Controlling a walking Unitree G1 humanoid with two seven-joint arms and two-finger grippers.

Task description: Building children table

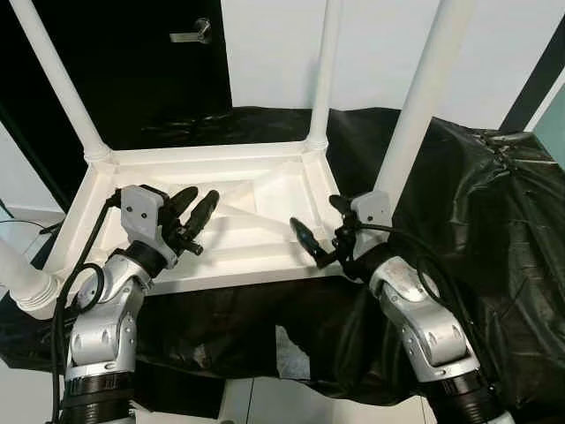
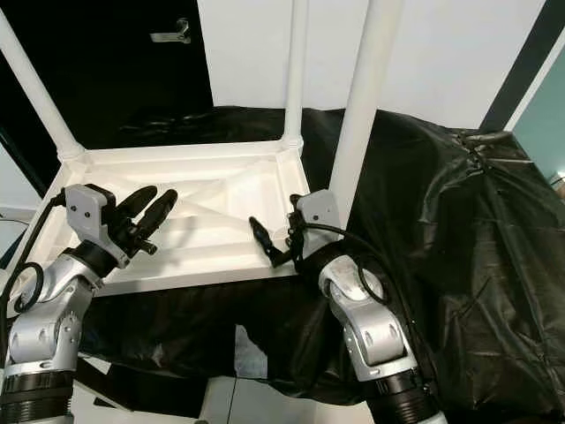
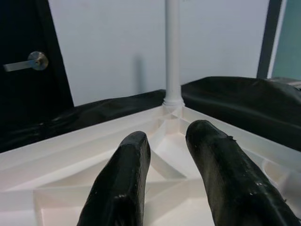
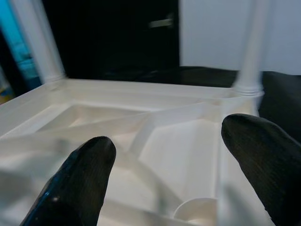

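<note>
A black plastic sheet (image 1: 494, 203) covers the surface before a white wall. On it a white children's table (image 1: 256, 190) lies upside down, legs up. Left gripper (image 1: 192, 212), fingers narrowly parted, and right gripper (image 1: 320, 231), spread wide, hover over its underside.

White wall (image 1: 265, 53) behind, dark door (image 1: 132, 62) with metal handle (image 1: 194, 34).

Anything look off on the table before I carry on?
Nothing looks wrong with the upturned table: the legs in view stand in their corner sockets. One oddity: the black sheet under it shows a pale gap just below the table's near rim, maybe a tear or fold.
</note>
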